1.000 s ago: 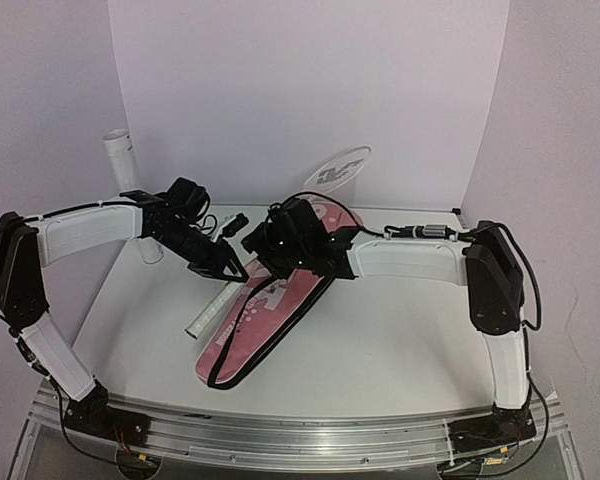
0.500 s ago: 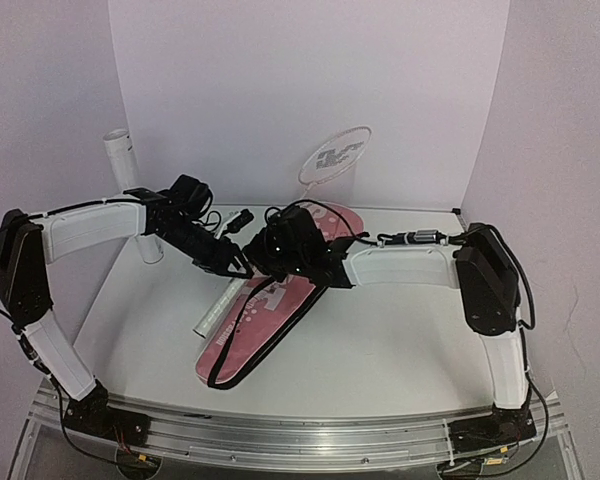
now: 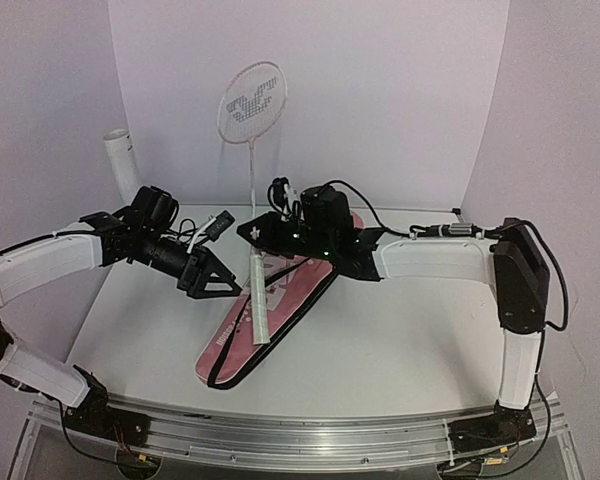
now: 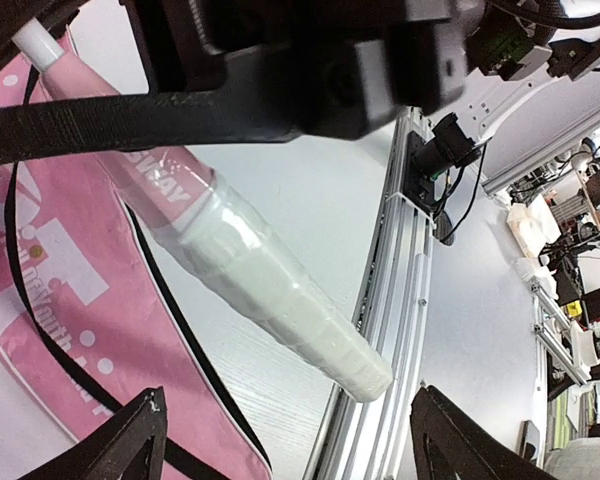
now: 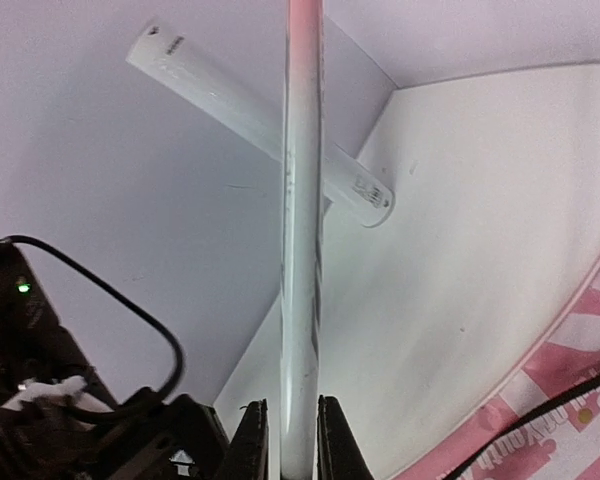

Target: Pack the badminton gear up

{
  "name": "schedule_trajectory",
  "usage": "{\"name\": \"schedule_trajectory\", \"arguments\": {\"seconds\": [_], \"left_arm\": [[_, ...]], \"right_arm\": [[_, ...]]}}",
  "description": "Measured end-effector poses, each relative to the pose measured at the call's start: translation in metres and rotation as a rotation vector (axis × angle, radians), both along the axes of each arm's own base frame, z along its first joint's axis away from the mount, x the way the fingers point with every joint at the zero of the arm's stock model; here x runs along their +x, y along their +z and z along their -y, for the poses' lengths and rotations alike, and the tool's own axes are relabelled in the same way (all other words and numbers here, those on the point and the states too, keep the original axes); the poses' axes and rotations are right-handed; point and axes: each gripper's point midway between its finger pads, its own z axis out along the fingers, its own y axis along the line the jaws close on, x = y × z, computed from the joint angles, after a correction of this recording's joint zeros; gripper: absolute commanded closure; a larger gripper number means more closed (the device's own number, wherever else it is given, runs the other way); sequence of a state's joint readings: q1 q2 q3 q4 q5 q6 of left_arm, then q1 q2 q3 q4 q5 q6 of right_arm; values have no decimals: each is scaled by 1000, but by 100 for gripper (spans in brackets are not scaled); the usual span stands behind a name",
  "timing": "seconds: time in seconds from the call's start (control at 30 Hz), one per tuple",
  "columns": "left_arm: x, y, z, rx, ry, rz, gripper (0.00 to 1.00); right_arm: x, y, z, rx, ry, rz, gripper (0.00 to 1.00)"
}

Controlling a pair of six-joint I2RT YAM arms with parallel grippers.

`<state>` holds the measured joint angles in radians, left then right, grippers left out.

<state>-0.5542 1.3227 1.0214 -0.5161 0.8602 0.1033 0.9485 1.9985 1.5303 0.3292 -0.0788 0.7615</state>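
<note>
Pink bag [image 3: 235, 345] awaits: the right gripper [image 5: 285, 420] clamps one racket [image 3: 252, 100] upright over it, the left gripper [image 4: 287, 395] gapes empty; packing seemingly barely begun.

Plain pale walls [image 3: 400, 90] close the white worktop [image 3: 400, 340] at its back and both sides. An aluminium rail [image 3: 300, 428] runs along its near edge. Soft, even light.
</note>
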Motion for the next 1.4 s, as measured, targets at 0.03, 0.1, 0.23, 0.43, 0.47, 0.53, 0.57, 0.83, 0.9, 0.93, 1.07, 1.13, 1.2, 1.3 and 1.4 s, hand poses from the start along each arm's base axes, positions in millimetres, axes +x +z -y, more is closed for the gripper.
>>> {"name": "schedule_trajectory", "arguments": {"seconds": [0.03,0.1,0.23,0.43,0.47,0.53,0.57,0.83,0.9,0.93,1.07,1.13,1.2,1.3,1.4], "left_arm": [[0,1,2,-8,-2,7,14],[2,2,4,-26,1,10,12],[2,6,13,-72,6,-18,11],[-1,11,27,-116,-9,-36,28],[-1,9,28,-115,-10,-36,37],[-1,4,27,-104,-5,-32,52],[-1,1,27,-100,-4,-24,59],[15,-10,17,-55,77,-13,100],[14,-10,18,-52,79,-18,100],[13,-10,19,-51,79,-22,100],[11,-11,20,-50,77,-35,100],[10,-10,20,-56,75,-46,100],[8,-9,21,-59,71,-61,100],[3,-9,23,-61,63,-84,100],[0,-8,25,-65,49,-91,100]], "right_arm": [[-3,9,-2,21,11,20,100],[-6,19,-5,49,22,47,100],[-12,28,-10,81,21,83,100],[-13,32,-10,123,-43,130,100],[-14,34,-11,130,-50,136,100],[-13,41,-11,152,-60,151,100],[-12,42,-10,155,-68,157,100],[-8,41,0,167,-112,181,100],[-8,39,2,164,-123,179,93],[-8,38,3,162,-126,178,81],[-8,31,5,126,-146,176,54],[-7,25,8,99,-158,175,45],[-7,21,10,90,-164,167,43],[-10,16,16,74,-165,160,44],[-15,17,19,68,-157,163,46]]}}
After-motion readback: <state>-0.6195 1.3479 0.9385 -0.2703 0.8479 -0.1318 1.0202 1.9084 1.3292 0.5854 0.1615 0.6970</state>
